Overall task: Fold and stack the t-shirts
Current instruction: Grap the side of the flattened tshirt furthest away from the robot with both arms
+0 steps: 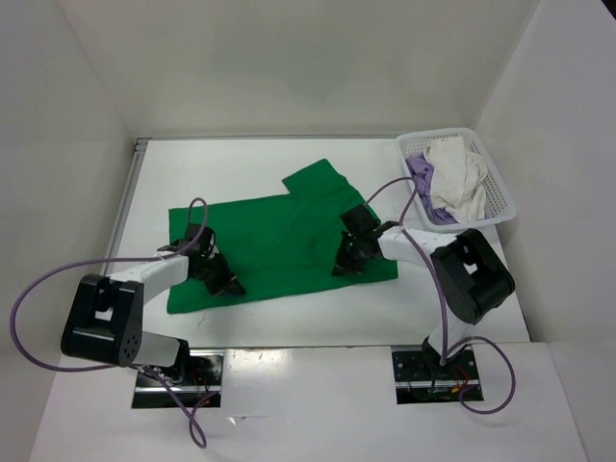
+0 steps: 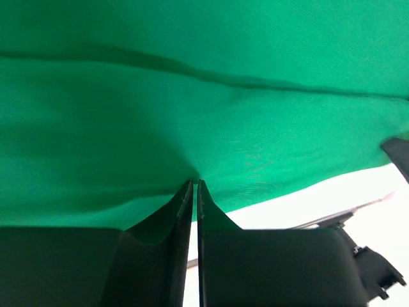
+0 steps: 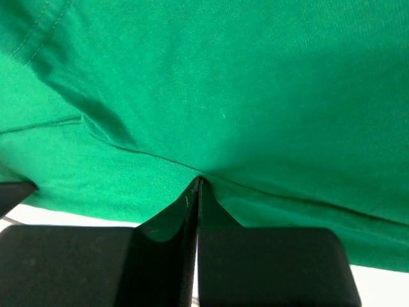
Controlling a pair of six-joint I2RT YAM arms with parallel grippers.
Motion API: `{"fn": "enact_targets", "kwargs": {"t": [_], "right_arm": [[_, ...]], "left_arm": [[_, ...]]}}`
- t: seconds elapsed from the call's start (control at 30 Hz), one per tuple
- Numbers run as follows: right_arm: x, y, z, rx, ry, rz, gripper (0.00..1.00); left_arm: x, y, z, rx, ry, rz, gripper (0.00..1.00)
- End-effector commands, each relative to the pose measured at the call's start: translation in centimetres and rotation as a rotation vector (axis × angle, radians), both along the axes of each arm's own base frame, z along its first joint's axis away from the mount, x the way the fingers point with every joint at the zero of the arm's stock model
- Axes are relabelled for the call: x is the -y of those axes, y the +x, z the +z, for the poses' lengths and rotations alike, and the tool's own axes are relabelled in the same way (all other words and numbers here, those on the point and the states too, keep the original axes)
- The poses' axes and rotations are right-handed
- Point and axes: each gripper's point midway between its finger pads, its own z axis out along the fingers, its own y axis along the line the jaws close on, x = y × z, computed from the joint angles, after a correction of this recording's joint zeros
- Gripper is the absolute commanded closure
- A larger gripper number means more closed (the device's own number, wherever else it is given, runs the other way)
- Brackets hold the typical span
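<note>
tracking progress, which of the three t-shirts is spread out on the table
The green t-shirt, lying flat on the table. The white t-shirt and the lavender t-shirt sit crumpled together in the mesh basket at the far right.

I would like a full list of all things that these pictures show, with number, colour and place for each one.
green t-shirt: 1, bright green, spread out in the middle of the table
white t-shirt: 1, white, crumpled in the basket, right part
purple t-shirt: 1, pale purple, crumpled in the basket, left part
basket: 1, white mesh, far right corner
table: 1, white, under everything
cables: 2, purple, one looping on each side
left gripper: 1, black, shut on the green t-shirt, near left part
right gripper: 1, black, shut on the green t-shirt, near right part
</note>
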Motion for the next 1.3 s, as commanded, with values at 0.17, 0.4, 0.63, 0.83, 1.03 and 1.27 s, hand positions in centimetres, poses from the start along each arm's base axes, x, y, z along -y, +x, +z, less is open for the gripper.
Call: {"fn": "enact_targets", "kwargs": {"t": [0.17, 0.4, 0.63, 0.83, 1.03, 1.27], "right_arm": [[-1.4, 4.8, 8.5, 0.141, 0.008, 0.051, 0.89], [-5.2, 13.5, 12.3, 0.308, 0.067, 0.1, 0.94], [-5.6, 19.2, 11.6, 0.332, 0.093, 0.12, 0.95], [-5.6, 20.7, 10.7, 0.329, 0.094, 0.138, 0.95], [-5.7, 21.5, 10.0, 0.323, 0.104, 0.147, 0.94], [-5.4, 23.3, 10.7, 0.35, 0.115, 0.121, 0.84]], "left_arm": [[-3.9, 12.9, 9.6, 0.318, 0.139, 0.07, 0.84], [-16.2, 22.9, 7.7, 0.339, 0.238, 0.394, 0.72], [-24.0, 24.6, 4.9, 0.271, 0.397, 0.573, 0.54], [-25.8, 24.0, 3.1, 0.214, 0.478, 0.578, 0.53], [-25.7, 23.7, 0.2, 0.158, 0.489, 0.539, 0.58], [-25.8, 23.8, -0.2, 0.158, 0.492, 0.53, 0.69]]}}
